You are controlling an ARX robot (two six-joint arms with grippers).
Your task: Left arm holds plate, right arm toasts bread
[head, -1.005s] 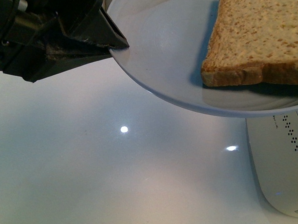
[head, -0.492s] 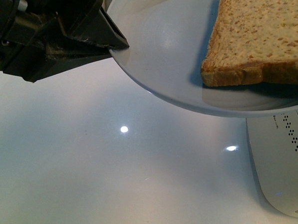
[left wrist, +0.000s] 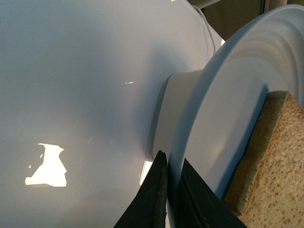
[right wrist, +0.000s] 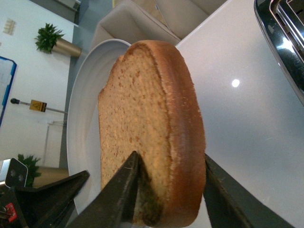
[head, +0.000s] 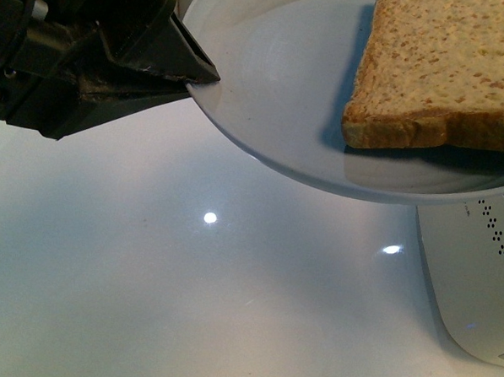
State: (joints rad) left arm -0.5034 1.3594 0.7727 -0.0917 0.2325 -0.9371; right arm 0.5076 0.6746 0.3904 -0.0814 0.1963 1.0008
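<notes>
Wholemeal status: shows the bread (head: 444,63) flat on the plate (head: 274,97), toward 2 o'clock in front view. Holds the plate clear of the tabletop (head: 146,276), with the left gripper (left wrist: 172,161) pinched on its rim at 9 o'clock. Straddles the slice with the right gripper (right wrist: 170,157), jaws against both faces; cannot tell whether firmly clamped. Judged done: plate hold, approach. Judged left: lift, carry to the toaster (right wrist: 282,42) at 4 o'clock, insert, toast.

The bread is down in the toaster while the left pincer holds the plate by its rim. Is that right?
Not quite. The bread is not in the toaster. It lies on the plate, as the front view shows. The left pincer does hold the plate by its rim.
</notes>
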